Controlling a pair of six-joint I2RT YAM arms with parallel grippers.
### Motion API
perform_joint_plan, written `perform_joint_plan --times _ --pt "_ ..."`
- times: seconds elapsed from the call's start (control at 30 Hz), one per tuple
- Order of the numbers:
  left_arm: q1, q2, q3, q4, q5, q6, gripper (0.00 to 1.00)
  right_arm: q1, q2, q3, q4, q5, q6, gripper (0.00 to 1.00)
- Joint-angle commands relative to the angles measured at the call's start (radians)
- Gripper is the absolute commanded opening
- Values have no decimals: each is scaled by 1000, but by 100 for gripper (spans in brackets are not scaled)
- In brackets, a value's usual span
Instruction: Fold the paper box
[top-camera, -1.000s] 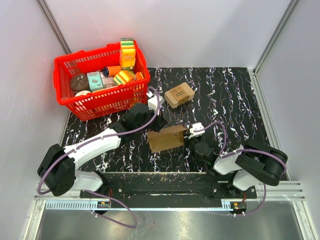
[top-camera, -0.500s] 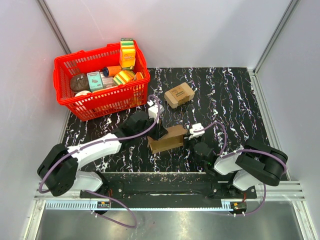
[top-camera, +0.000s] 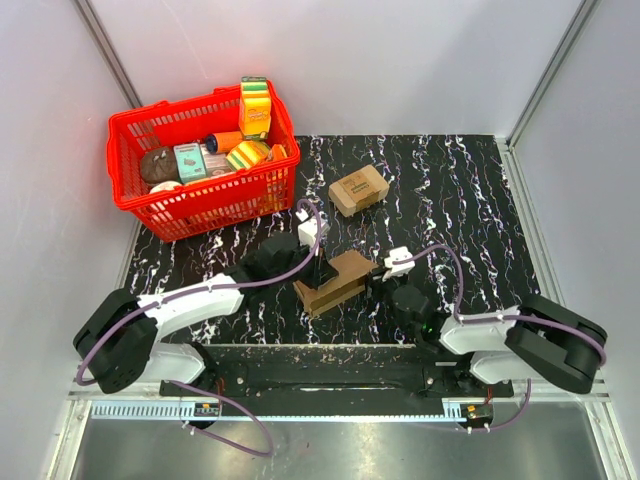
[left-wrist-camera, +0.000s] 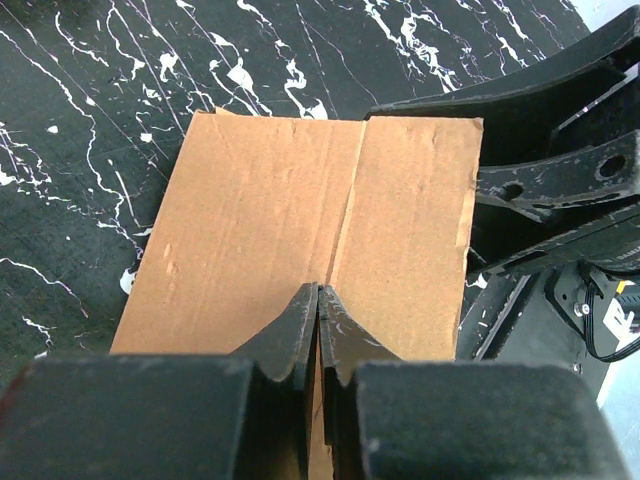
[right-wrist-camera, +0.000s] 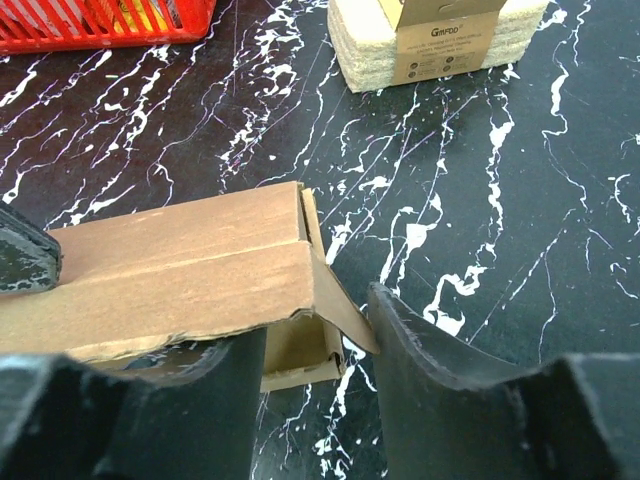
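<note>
The paper box (top-camera: 340, 275) is a slim brown cardboard box lying on the black marbled table between my two arms. In the left wrist view its plain top (left-wrist-camera: 270, 200) fills the middle. My left gripper (left-wrist-camera: 318, 292) is shut, its tips resting on the crease of the top panel. My right gripper (right-wrist-camera: 315, 325) is open at the box's right end (right-wrist-camera: 180, 265). A loose end flap (right-wrist-camera: 345, 300) sticks out between its fingers. The left fingertip (right-wrist-camera: 30, 255) shows at the far end. From above, the left gripper (top-camera: 322, 268) and the right gripper (top-camera: 380, 272) flank the box.
A red basket (top-camera: 128, 195) full of groceries stands at the back left. A stack of pale sponges in a printed cardboard sleeve lies behind the paper box, also seen from the right wrist (right-wrist-camera: 440, 45). White walls close in the table.
The right jaws have opened from shut. The left gripper has moved down onto the box top. The box has turned slightly, and the right arm's elbow has swung right.
</note>
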Motion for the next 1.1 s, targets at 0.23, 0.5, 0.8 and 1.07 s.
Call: perform_joint_plan --times 0.23,0.5,0.8,1.07 --pt "-12 -13 -16 63 -14 -9 6 8 -387 -8 -450 -33 203 56" --pt "-22 14 -10 64 -15 -9 5 9 -703 78 -880 88 412 55" --pt "-49 47 -24 52 -18 17 0 9 -835 154 -953 136 354 55" --pt "-59 70 -36 37 -34 34 0 11 -714 162 -900 90 345 56"
